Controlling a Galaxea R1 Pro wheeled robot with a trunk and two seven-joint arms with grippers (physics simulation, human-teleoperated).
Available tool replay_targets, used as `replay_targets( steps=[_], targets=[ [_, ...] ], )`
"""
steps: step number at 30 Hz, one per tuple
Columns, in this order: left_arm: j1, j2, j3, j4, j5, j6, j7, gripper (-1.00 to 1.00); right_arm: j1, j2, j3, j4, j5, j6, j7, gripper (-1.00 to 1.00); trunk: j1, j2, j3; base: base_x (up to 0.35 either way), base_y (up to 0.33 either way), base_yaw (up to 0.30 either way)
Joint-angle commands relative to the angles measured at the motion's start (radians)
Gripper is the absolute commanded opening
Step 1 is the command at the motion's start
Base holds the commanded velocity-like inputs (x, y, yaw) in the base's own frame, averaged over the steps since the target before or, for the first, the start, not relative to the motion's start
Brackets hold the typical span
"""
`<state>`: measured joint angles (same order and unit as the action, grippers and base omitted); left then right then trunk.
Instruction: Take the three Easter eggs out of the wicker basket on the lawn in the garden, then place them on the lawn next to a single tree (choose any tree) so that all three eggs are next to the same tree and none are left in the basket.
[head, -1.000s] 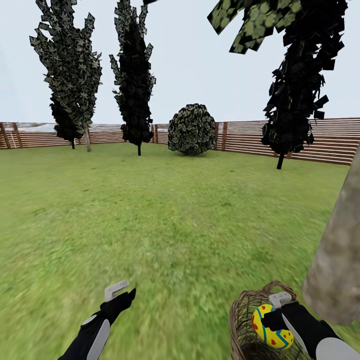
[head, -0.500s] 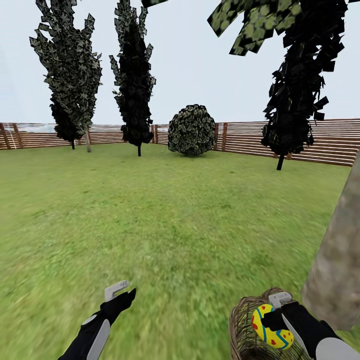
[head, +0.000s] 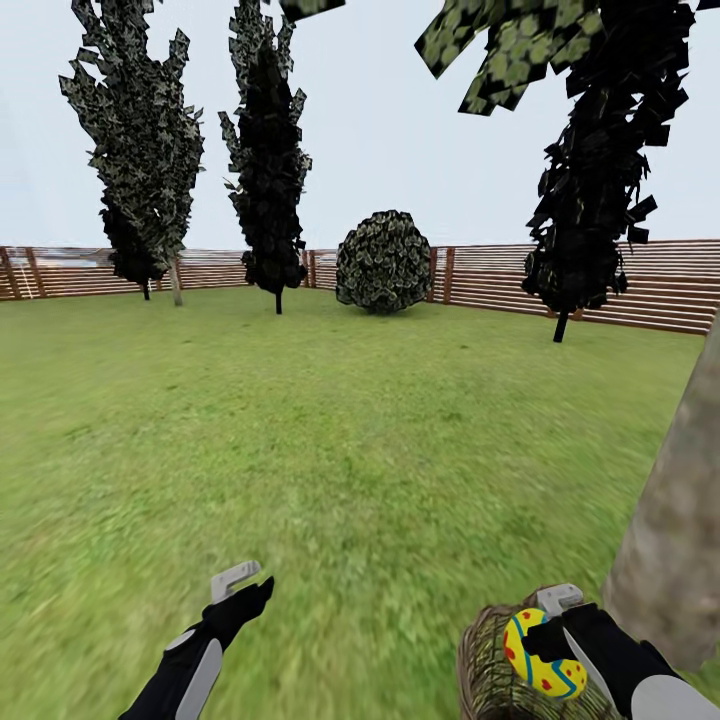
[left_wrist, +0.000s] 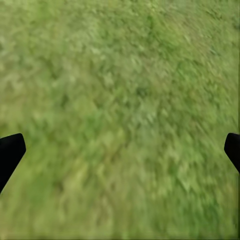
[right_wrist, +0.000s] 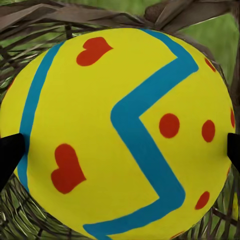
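My right gripper (head: 550, 625) is shut on a yellow Easter egg (head: 540, 652) with red marks and a blue zigzag, held just above the wicker basket (head: 485, 665) at the lower right. In the right wrist view the egg (right_wrist: 120, 130) sits between both fingertips with basket weave (right_wrist: 30, 15) behind it. Any other eggs are hidden. A thick grey-brown tree trunk (head: 675, 540) rises right beside the basket. My left gripper (head: 240, 590) hangs open and empty over the lawn (head: 350, 450), and grass (left_wrist: 120, 100) lies between its fingertips in the left wrist view.
Dark narrow trees (head: 140, 150) (head: 268, 150) (head: 590, 180) and a round bush (head: 384, 260) stand at the far side in front of a wooden slat fence (head: 660, 285). Wide grass stretches between me and them.
The basket has sunk lower in the head view while my right gripper and the egg stay put, so the egg stands higher above the rim. The view itself has shifted slightly.
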<state>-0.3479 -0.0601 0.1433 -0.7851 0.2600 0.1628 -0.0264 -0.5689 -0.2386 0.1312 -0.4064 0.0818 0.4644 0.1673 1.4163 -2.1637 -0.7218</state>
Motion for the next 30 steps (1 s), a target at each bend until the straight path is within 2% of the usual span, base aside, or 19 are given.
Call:
replay_targets(
  steps=[1, 8, 12, 15, 17, 26, 30],
  targets=[
    [0.0, -0.001, 0.004, -0.002, 0.01, 0.007, -0.003, 1.0, 0.0, -0.001, 0.002, -0.002, 0.009, 0.005, 0.006, -1.0, -0.004, 0.007, 0.002, 0.0, 0.0, 0.0],
    [0.0, -0.001, 0.004, -0.002, 0.01, 0.007, -0.003, 1.0, 0.0, 0.001, 0.002, -0.002, 0.009, 0.005, 0.006, -1.0, -0.031, 0.056, 0.024, 0.0, 0.0, 0.0],
    [0.0, -0.001, 0.003, -0.002, 0.01, -0.003, -0.005, 1.0, 0.0, 0.001, 0.002, -0.002, 0.009, 0.005, 0.006, -1.0, -0.031, 0.056, 0.024, -0.017, 0.03, 0.0],
    [0.0, 0.0, -0.069, -0.002, 0.009, -0.003, -0.004, 1.0, 0.0, 0.002, 0.004, -0.002, 0.009, 0.005, 0.006, -1.0, -0.031, 0.056, 0.024, -0.156, 0.26, 0.0],
    [0.0, 0.0, -0.085, -0.002, 0.009, -0.003, -0.003, 1.0, 0.0, 0.002, 0.004, -0.002, 0.009, 0.005, 0.006, -1.0, -0.031, 0.056, 0.024, -0.154, 0.291, 0.0],
    [0.0, 0.001, -0.087, -0.002, 0.012, -0.005, -0.003, 1.0, 0.0, 0.001, 0.003, -0.002, 0.009, 0.005, 0.006, -1.0, -0.031, 0.056, 0.024, -0.106, 0.274, 0.0],
    [0.0, 0.0, -0.087, 0.001, 0.015, -0.005, 0.004, 1.0, 0.0, 0.001, 0.003, -0.002, 0.009, 0.005, 0.006, -1.0, -0.046, 0.084, 0.037, -0.005, 0.018, 0.0]
  ],
)
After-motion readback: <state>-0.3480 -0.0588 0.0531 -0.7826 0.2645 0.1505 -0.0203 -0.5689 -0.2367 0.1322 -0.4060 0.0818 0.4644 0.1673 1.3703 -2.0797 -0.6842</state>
